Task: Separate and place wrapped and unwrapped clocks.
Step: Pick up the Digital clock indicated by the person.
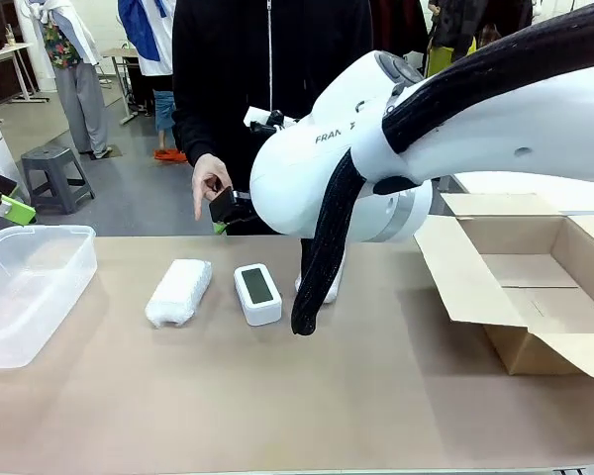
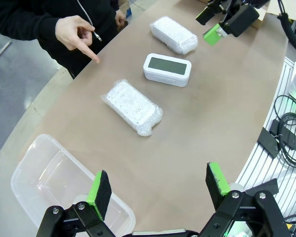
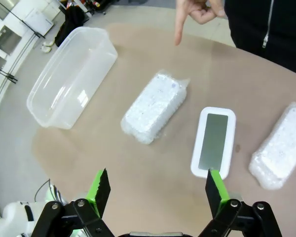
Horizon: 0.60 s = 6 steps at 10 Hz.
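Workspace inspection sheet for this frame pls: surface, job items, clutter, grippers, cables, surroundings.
Surface: brown table; plastic bin at robot's left, open cardboard box at right.
Job's things: bubble-wrap bundle left of the clock, second bundle on its right; all flat, in a row, apart.
Clutter: nothing seen.
Grippers: left gripper open, over the bin's end; right gripper open, above the table near the clock.
Cables: black sleeved cable hangs from the right arm, partly hiding the second bundle; loose cables beyond the table edge.
Surroundings: person's hand pointing down at the far edge; stool behind.
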{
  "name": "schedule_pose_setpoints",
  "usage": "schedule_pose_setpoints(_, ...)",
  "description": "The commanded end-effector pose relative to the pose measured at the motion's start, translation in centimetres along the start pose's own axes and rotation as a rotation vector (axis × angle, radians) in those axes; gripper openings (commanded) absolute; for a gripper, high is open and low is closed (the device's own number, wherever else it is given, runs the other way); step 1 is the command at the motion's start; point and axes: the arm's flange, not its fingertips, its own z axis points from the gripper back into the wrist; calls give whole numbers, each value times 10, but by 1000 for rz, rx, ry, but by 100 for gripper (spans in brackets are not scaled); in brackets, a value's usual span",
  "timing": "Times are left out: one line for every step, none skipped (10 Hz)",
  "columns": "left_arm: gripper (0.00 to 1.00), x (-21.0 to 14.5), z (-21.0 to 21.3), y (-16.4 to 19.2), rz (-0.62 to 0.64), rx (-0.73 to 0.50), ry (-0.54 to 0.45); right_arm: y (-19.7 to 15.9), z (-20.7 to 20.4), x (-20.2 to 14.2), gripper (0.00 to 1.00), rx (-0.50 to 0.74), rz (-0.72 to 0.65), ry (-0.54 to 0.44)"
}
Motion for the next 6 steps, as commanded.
schedule_pose_setpoints(100, -1, 0, 1, -1, -9, -11, -4, 5, -2, 100, 7, 8, 14)
schedule_pose_setpoints(100, -1, 0, 1, -1, -9, -11, 0, 0, 0, 100, 0, 0, 0)
schedule_pose_setpoints(100, -1, 0, 1, -1, -9, -11, 28, -16, 20, 100, -60, -67, 47)
schedule_pose_setpoints(100, -1, 0, 1, -1, -9, -11, 60, -35, 39, 100, -131, -133, 127)
schedule_pose_setpoints(100, -1, 0, 1, -1, -9, -11, 88, -53, 55, 100, -199, -247, 224)
schedule_pose_setpoints(100, -1, 0, 1, -1, -9, -11, 111, -78, 72, 100, -260, -349, 285)
